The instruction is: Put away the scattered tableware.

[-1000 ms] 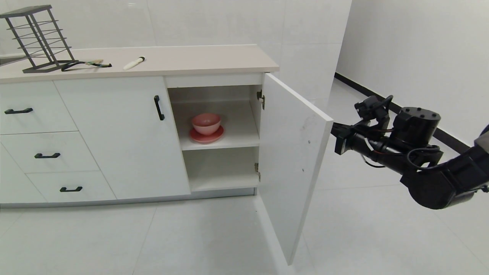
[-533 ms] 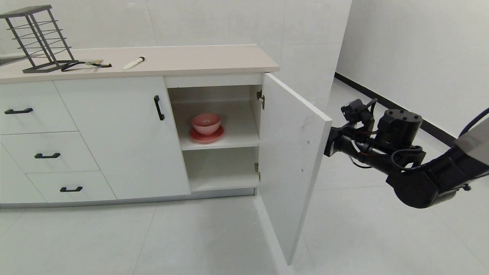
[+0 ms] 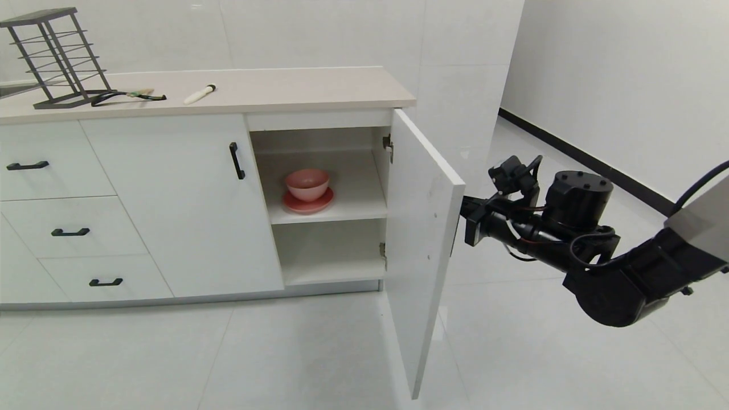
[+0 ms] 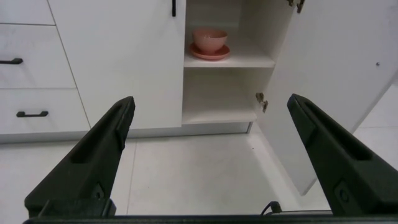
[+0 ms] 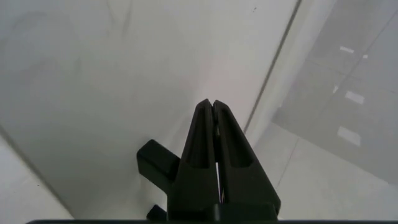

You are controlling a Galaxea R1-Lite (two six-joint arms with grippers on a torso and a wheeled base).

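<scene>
Bowl [image 3: 307, 182] on plate [image 3: 308, 204] in cupboard [image 3: 333, 140]

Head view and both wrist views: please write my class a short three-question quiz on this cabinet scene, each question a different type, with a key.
1. True or false: the right gripper is shut, at the outer face of the open cabinet door.
2. The pink bowl sits: A) on the floor; B) on a pink plate on the upper shelf; C) on the lower shelf.
3. Fill in: the left gripper is ____.
Key: 1 true; 2 B; 3 open.
</scene>
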